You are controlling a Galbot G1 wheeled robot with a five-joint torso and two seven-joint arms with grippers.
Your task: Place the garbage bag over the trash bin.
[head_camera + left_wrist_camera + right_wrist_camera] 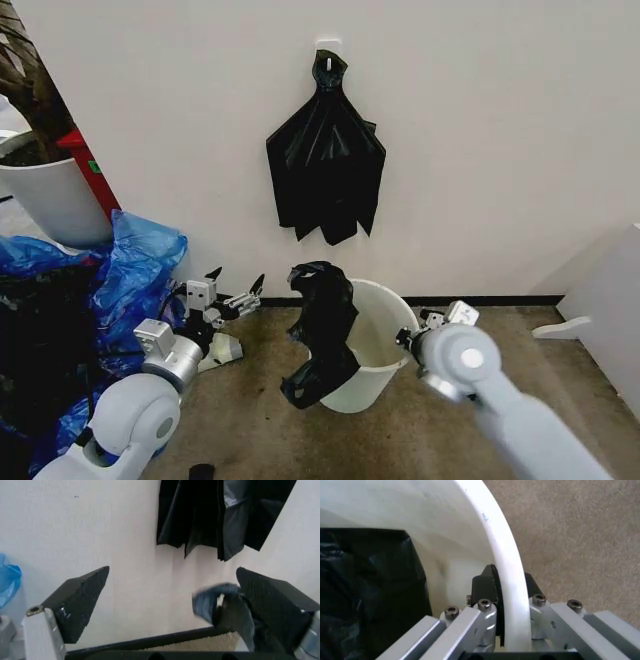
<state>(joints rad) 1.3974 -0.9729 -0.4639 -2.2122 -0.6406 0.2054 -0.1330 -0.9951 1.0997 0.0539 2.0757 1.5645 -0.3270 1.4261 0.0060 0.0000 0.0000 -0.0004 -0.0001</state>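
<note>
Black glossy garbage bag point(322, 330) hangs over the left rim of the trash bin point(378, 345), lower centre of the head view. It is draped half in, half out, its long axis roughly vertical, bunched top at the rim and tail pointing down outside the wall toward the floor. Bin stands upright on the brown carpet point(500, 340), mouth up and slightly toward the camera. Right pincer point(410, 338) sits at the bin's right rim; left pincer point(235, 290) is left of the bin, apart from the bag. Bunch of black bags point(325, 160) hangs on the wall, upper centre; blue plastic bags point(130, 265) are piled at left beside the white plant pot point(55, 200).

Left wrist view: left pincer point(172, 603) has its fingers wide apart and holds nothing, facing the wall with the hanging bunch point(225, 517) at top.

Right wrist view: right pincer point(502, 583) is clamped on the bin's rim point(507, 562), one pad inside, one outside; the bag point(365, 592) lies inside at left.

Risks: the bag covers only one side, so it could slide off or drop into the bin if not spread. The thin film may tear when stretched. The light bin could tip if the right grip pulls.
</note>
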